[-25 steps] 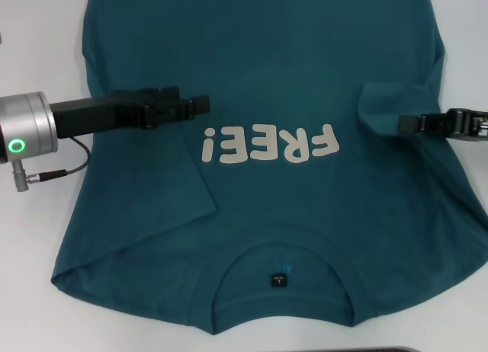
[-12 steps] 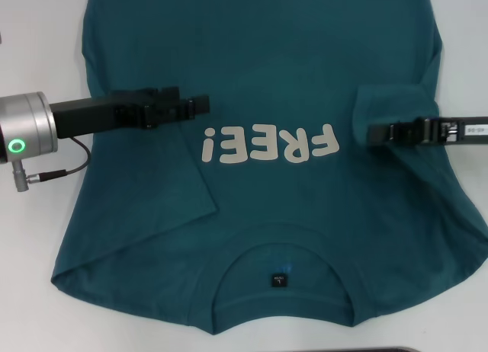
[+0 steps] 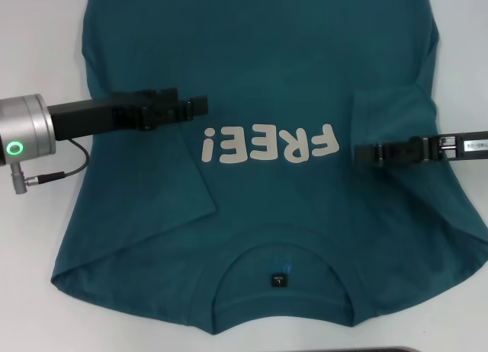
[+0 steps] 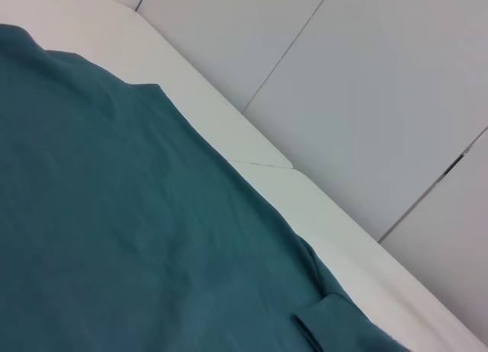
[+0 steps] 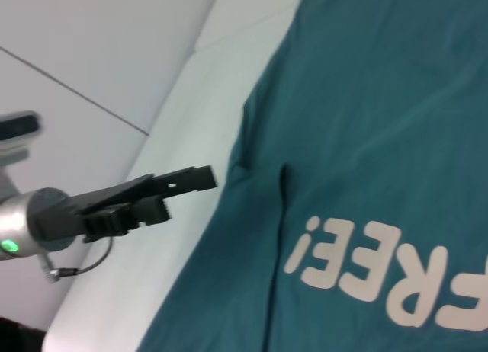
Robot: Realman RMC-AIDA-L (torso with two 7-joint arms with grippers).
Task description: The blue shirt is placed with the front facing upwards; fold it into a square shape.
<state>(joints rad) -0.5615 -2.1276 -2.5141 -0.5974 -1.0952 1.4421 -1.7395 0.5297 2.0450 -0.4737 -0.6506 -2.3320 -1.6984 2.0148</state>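
Note:
The blue shirt [image 3: 267, 62] lies flat on the white table [image 3: 38, 47], front up, with its collar and black label [image 3: 280, 280] toward me. The pale "FREE!" lettering [image 3: 267, 144] crosses the chest. Both sleeves are folded inward over the body. My left gripper [image 3: 202, 104] hovers shut just above the shirt, left of the lettering; it also shows in the right wrist view [image 5: 212, 178]. My right gripper [image 3: 358, 152] is low over the shirt, right of the lettering, and looks shut on the edge of the folded right sleeve [image 3: 389, 112]. The shirt fills the lower left of the left wrist view [image 4: 114, 215].
White table shows on the left and right of the shirt. A grey cable [image 3: 53, 173] hangs from my left wrist over the table. A thin dark edge [image 3: 381, 350] lies along the near side. Grey wall panels [image 4: 366, 78] stand beyond the table.
My right gripper has moved inward toward the lettering and slightly toward me, and the right sleeve fold has spread a little with it. The left arm has not moved.

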